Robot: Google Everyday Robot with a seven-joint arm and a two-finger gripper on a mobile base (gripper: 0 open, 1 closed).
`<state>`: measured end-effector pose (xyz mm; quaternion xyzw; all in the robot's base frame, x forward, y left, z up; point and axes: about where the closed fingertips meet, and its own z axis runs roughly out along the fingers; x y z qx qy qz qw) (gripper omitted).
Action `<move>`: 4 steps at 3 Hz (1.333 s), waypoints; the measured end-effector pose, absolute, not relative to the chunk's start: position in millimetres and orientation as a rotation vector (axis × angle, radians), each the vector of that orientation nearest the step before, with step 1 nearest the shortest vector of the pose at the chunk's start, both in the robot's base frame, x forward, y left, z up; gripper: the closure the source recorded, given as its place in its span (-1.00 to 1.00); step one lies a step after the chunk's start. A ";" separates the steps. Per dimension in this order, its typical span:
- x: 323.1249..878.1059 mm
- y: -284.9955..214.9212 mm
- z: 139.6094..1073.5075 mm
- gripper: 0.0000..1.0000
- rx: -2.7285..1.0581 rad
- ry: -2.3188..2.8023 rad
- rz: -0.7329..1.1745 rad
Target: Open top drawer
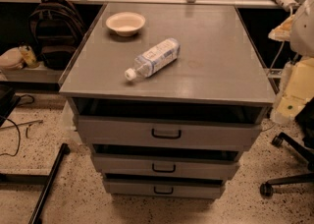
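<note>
A grey metal cabinet (216, 61) stands in the middle of the camera view with three drawer fronts stacked below its top. The top drawer (113, 130) is the widest and tallest front, with a small black loop handle (166, 133) at its centre and a dark gap above it. It juts out further than the fronts below. The open right gripper is in view at the right edge, with a white rounded part (304, 21) that belongs to my arm.
A clear water bottle (152, 58) lies on its side on the cabinet top, with a cream bowl (125, 23) behind it. Two narrower drawers (122, 165) sit below. A backpack (56, 26) is at the left, chair wheels (289, 164) at the right, and a black bar (49, 183) lies on the floor.
</note>
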<state>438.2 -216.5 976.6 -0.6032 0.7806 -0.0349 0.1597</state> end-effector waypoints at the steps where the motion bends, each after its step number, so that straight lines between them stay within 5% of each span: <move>1: 438.2 -216.5 976.5 -1.00 -1.724 2.230 -0.100; 4: 405.6 -195.8 882.7 -1.00 -1.810 2.142 -0.013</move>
